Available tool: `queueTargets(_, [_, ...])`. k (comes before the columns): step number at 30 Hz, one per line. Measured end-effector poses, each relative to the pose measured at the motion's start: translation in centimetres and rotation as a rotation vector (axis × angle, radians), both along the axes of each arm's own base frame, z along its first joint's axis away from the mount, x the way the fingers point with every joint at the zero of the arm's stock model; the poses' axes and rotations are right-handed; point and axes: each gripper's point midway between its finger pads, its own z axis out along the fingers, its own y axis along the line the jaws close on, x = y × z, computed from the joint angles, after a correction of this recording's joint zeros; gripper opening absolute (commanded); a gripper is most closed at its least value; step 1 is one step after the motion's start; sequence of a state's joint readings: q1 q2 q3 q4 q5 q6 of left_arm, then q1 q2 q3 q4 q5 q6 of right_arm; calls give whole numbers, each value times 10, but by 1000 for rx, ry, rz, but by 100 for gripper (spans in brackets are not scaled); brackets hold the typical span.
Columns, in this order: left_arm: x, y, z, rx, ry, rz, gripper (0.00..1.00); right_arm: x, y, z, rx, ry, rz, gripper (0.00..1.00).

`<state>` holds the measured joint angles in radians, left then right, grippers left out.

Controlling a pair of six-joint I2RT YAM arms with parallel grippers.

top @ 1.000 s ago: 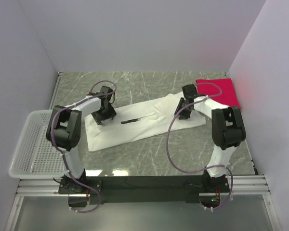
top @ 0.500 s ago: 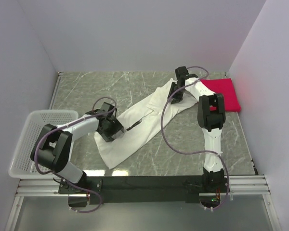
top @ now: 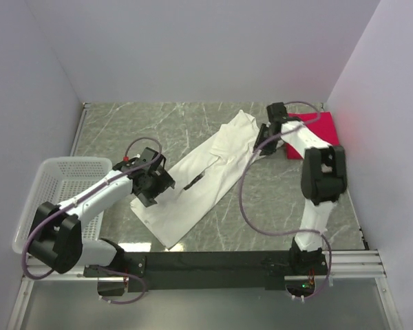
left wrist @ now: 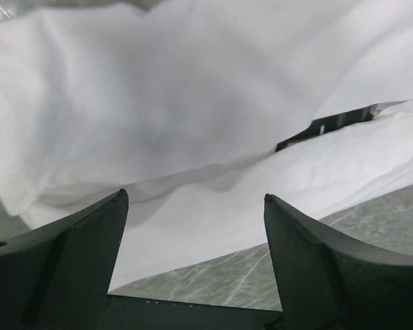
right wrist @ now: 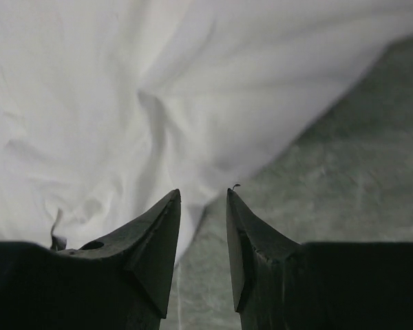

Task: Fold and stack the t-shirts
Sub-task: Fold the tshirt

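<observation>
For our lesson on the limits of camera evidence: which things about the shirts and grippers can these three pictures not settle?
- White t-shirt: its black print is too small in the top view and cut off by a fold in the left wrist view.
- Red t-shirt: partly hidden under the right arm, top view.
- Right gripper: that it pinches no cloth is clear, though; fingertips stand apart at the shirt's edge.

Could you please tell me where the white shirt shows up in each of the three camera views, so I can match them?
Top external: the white shirt lies diagonally across the table's middle, between both arms.
Left wrist: it fills the upper picture, beyond the open end effector.
Right wrist: it covers the upper left, ahead of the end effector.
Shared landmark: the grey marble table beside the cloth.
</observation>
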<state>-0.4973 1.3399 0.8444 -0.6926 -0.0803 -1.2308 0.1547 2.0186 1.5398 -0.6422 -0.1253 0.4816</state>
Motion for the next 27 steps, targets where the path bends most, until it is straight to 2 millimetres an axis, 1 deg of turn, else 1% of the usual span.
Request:
queueTargets(1, [3, 3, 7, 13, -21, 2, 87, -9, -5, 8, 2, -16, -9, 40])
queueTargets(3, [12, 8, 22, 41, -68, 3, 89, -22, -8, 26, 12, -68, -15, 40])
queueTargets(5, [23, 14, 39, 67, -129, -5, 91, -37, 0, 42, 27, -128, 3, 40])
queueTargets(7, [34, 21, 52, 87, -189, -23, 93, -54, 19, 51, 42, -167, 44, 41])
queueTargets(9, [41, 31, 61, 106, -235, -42, 96, -72, 42, 52, 45, -191, 92, 46])
queueTargets(11, [49, 45, 70, 128, -279, -55, 97, -87, 60, 45, 39, -186, 129, 50])
queueTargets(13, [59, 58, 77, 153, -322, -72, 97, -94, 72, 39, 27, -175, 134, 53])
queueTargets(15, [68, 72, 82, 180, -357, -84, 97, -90, 71, 35, 9, -177, 95, 53])
queueTargets(17, [77, 84, 86, 208, -387, -101, 96, -77, 65, 33, -16, -191, 31, 49])
queueTargets(19, [82, 91, 89, 234, -410, -119, 95, -58, 65, 33, -24, -213, -32, 47])
queueTargets(23, [89, 91, 93, 250, -474, -157, 95, -21, 73, 33, 1, -251, -144, 46])
queueTargets(27, [85, 92, 83, 260, -482, -179, 95, 4, 77, 23, 5, -253, -249, 46])
